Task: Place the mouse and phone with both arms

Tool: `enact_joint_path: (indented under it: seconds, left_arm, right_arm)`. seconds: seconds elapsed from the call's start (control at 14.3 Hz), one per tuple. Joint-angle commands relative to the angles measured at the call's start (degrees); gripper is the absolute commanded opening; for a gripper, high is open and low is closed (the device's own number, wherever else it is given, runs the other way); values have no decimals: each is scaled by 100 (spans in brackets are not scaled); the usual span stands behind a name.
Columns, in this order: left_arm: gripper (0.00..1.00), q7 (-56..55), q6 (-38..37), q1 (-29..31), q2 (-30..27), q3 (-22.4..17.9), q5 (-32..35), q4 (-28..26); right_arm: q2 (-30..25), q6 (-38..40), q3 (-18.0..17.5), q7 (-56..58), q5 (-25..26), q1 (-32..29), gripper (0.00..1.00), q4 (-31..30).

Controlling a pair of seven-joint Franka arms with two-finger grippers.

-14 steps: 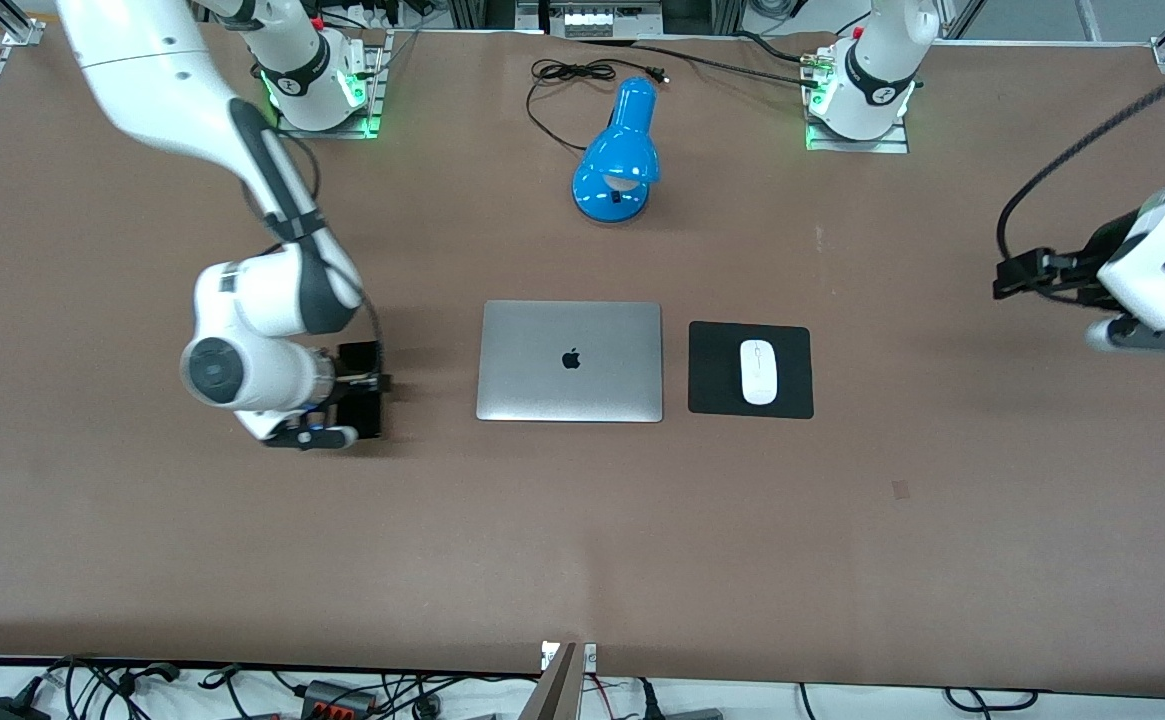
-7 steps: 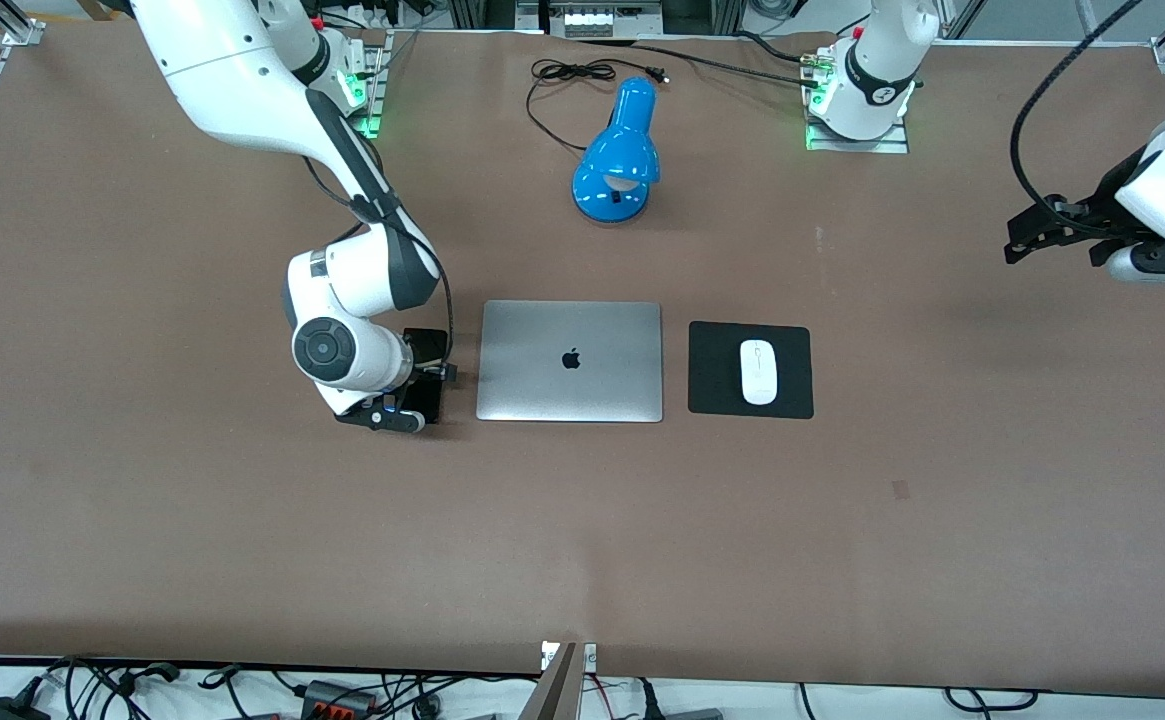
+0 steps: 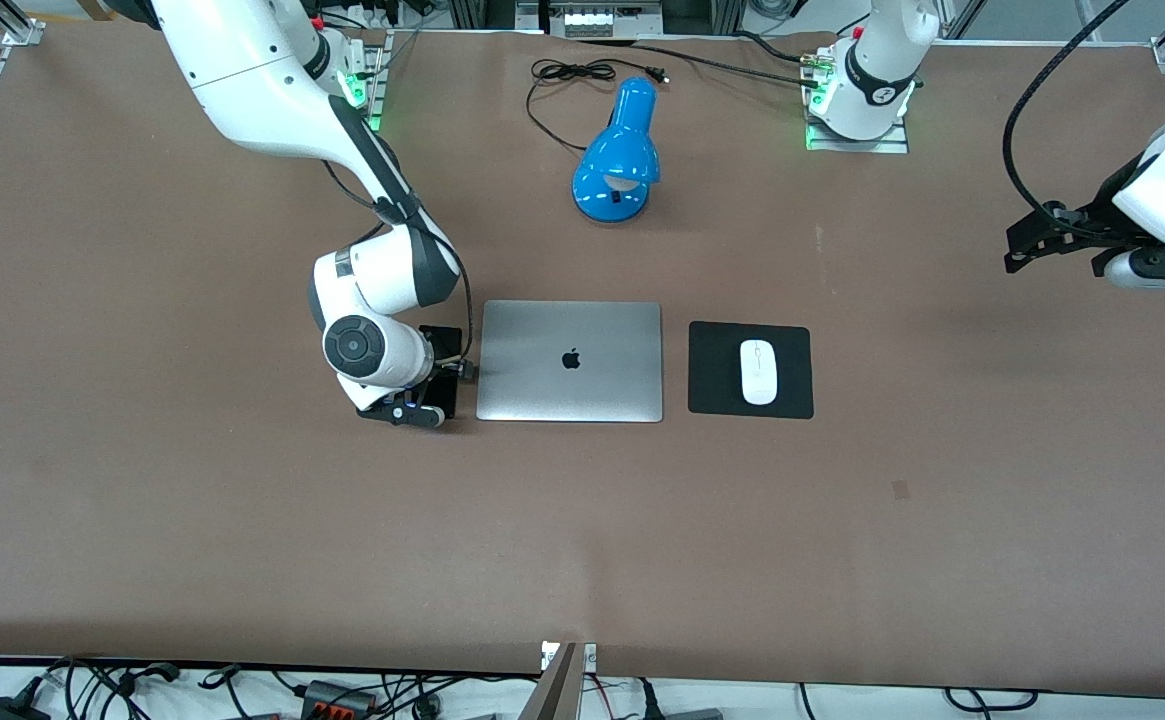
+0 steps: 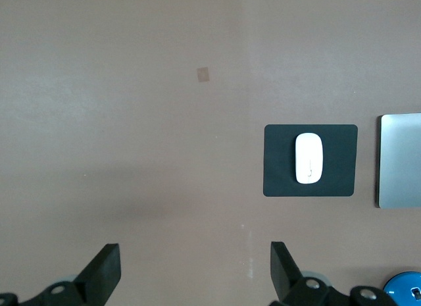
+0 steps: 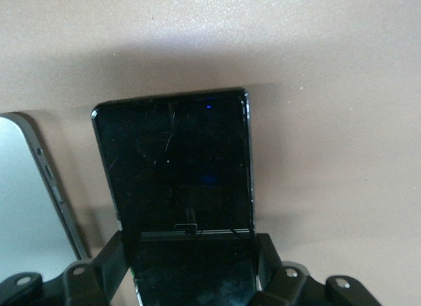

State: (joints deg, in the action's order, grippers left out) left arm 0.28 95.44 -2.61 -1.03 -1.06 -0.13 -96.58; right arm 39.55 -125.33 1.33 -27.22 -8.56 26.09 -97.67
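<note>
A: What is seen in the front view?

B: The right gripper [image 3: 442,385] is seen low over the table [image 3: 142,520], just beside the closed laptop [image 3: 570,361], at the edge turned toward the right arm's end. The phone [image 3: 445,372] is clamped in it; only a dark strip of it is shown past the wrist. The mouse [image 3: 758,371] is seen lying on the black mouse pad [image 3: 712,370], beside the laptop toward the left arm's end. The left gripper [image 3: 1027,240] is held in the air near the left arm's end of the table, well apart from the mouse. A blue lamp [image 3: 619,155] with its cord is seen farther from the camera than the laptop.

A: And in the left wrist view?

B: The left gripper [image 4: 196,273] is shown with its fingers [image 4: 104,272] spread wide and nothing between them, over bare table. The mouse [image 4: 308,158] is seen centred on the mouse pad [image 4: 276,161], well apart from the fingers, with a slice of the laptop [image 4: 401,161] just beside the pad.

A: And in the right wrist view?

B: The phone [image 5: 177,168] is gripped by its long edges between the two fingers [image 5: 276,270] of the right gripper [image 5: 191,270], its glossy face turned up, most of its length projecting past the fingertips. The rounded corner of the laptop [image 5: 29,201] is seen just beside it, a narrow gap being left between them.
</note>
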Motion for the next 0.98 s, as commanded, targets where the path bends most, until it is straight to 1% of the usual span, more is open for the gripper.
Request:
enact_joint_path:
  seconds: [0.0,0.14,0.21,0.28,0.35,0.49,0.56,0.77,0.91]
  left_arm:
    - [100,77,-35,-12,94,36,118,166]
    - [100,60,-17,-12,103,62,118,175]
    - [100,60,-26,-12,86,62,118,175]
    - [100,60,-43,-12,77,79,118,175]
    - [100,51,-70,-12,77,80,118,175]
    - [100,60,-131,-12,77,80,118,184]
    - [100,60,-157,-12,77,80,118,184]
    - [100,51,-158,-12,77,132,118,193]
    - [100,42,-158,-12,77,176,180,193]
  right_arm:
    - [-53,-27,52,14,-67,63,21,-59]
    - [-26,-27,52,14,-31,71,22,-76]
    - [-9,-18,52,14,-31,71,29,-76]
    - [0,-27,52,14,-40,63,63,-68]
    - [-17,-1,52,-38,-49,54,100,-33]
    - [-140,34,69,40,-40,36,100,73]
    - [-288,148,104,76,21,1,100,195]
    - [-518,893,131,102,100,-209,100,844]
    - [-632,1403,175,426,581,-332,100,1432]
